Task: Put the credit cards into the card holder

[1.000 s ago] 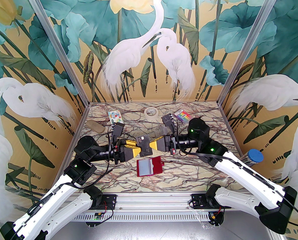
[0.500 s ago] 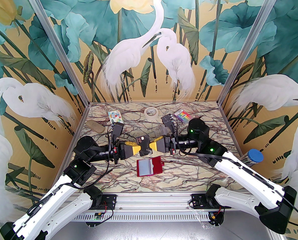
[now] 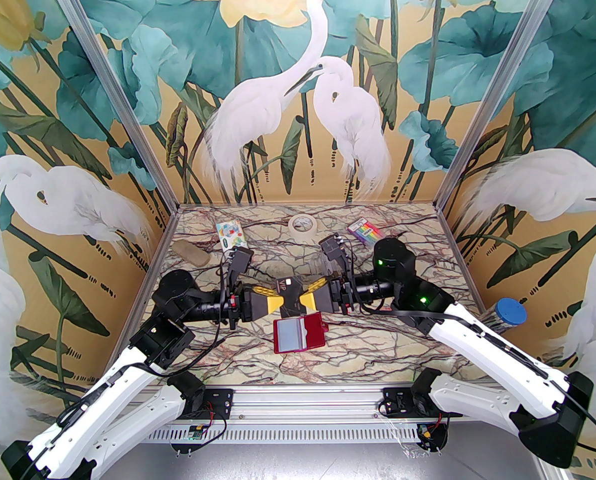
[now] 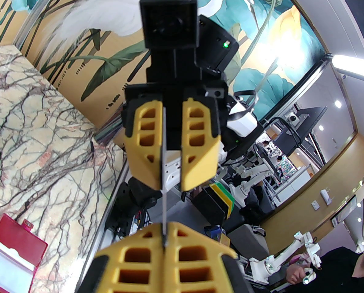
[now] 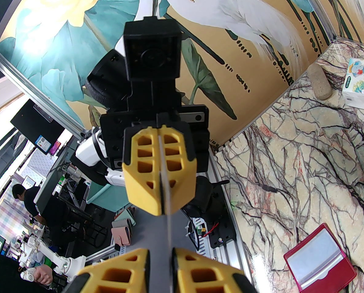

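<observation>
Left gripper [image 3: 279,304] is pinching one end of a dark credit card [image 3: 290,292] above the counter [image 3: 378,348]. Right gripper [image 3: 303,299] is facing it, slightly spread around the other end. The open red card holder [image 3: 314,335] is lying just nearer, long axis left-right.

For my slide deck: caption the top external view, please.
Left gripper grips a dark credit card, right gripper open around it, just beyond the open card holder.

Smooth marble-veined table [image 3: 378,350]; the card holder [image 3: 314,336] looks like leather.
</observation>
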You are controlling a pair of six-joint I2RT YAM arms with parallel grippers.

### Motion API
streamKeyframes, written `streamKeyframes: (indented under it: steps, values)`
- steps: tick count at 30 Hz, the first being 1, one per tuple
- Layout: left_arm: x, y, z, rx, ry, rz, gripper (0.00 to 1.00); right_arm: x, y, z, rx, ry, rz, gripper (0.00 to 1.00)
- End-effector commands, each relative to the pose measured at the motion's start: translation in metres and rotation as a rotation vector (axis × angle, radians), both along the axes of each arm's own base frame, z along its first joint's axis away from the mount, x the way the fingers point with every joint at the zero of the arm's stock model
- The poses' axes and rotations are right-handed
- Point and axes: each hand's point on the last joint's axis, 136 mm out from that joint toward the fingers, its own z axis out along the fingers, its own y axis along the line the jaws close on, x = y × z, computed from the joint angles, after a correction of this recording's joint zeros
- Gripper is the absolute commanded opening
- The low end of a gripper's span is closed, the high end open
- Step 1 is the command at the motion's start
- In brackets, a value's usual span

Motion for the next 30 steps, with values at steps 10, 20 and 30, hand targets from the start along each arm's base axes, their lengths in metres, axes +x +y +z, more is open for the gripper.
streamKeyframes:
  steps: [10, 20, 30]
  values:
    - [-0.007, -0.004, 0.005, -0.011, 0.019, -0.068, 0.00, -0.009, -0.003, 0.008, 0.020, -0.052, 0.030, 0.08]
    - [-0.007, -0.004, 0.001, -0.004, 0.029, -0.065, 0.00, -0.010, -0.003, 0.008, 0.021, -0.046, 0.032, 0.00]
    - [0.040, 0.017, -0.037, 0.164, 0.097, 0.282, 0.75, 0.018, -0.003, -0.029, -0.123, 0.009, -0.107, 0.00]
